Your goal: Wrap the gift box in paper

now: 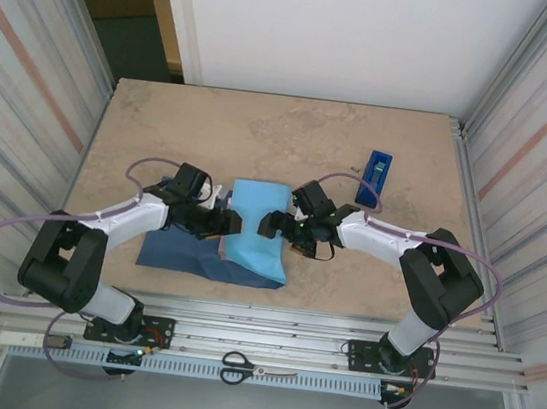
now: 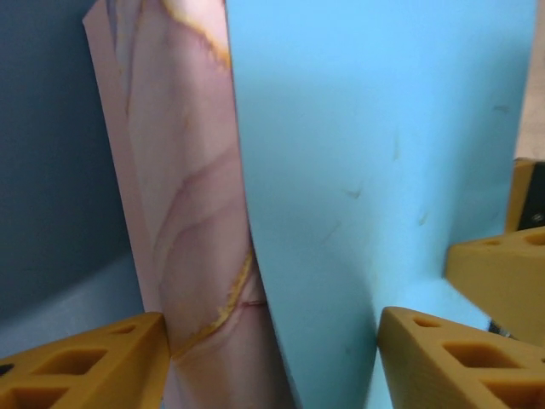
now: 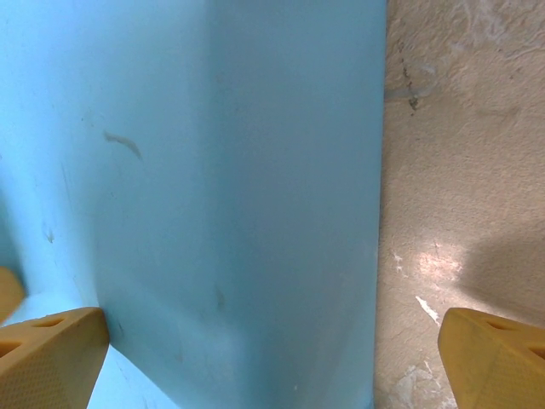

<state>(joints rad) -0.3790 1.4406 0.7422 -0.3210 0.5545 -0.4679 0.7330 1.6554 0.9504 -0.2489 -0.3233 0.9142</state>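
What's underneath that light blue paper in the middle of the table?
A pink marbled gift box: one side of it peeks out where the paper folds over it. The rest of the box is covered, so nothing more can be seen there.

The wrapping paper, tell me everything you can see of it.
The paper is a thin sheet, sky blue on one face, navy on the other. It lies on the table, its sky-blue side folded up over the box, whose pink marbled side shows bare on the left; a navy part spreads flat leftward. Faint creases mark it. The left gripper and right gripper flank it; contact is unclear.
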